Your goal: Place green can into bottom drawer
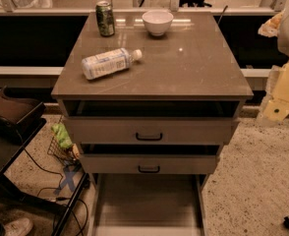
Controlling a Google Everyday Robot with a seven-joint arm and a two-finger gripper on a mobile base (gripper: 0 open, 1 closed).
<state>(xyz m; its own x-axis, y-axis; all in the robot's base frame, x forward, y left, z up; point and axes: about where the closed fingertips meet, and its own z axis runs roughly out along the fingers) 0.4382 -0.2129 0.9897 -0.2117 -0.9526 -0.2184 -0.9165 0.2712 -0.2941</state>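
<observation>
Tutor: Speckled floor [252,181] lies right of the cabinet [149,96]. Over it the cream-coloured gripper [278,107] hangs just beyond the cabinet's right side. Whether it is open or closed cannot be told.

Pupil: What sits nearest it on the glossy brown top [193,68]?

Tutor: A round white bowl [158,22], then a clear plastic bottle [109,63] lying on its side (cap toward the rear right). Farthest off, at the rear left corner, the green can [105,18] stands upright: long axis vertical, silver end up, well apart from the gripper.

Pupil: And the bottom drawer [147,200]?

Tutor: It is pulled out beneath two black-handled drawers [110,132], with a flat grey base and low walls.
</observation>
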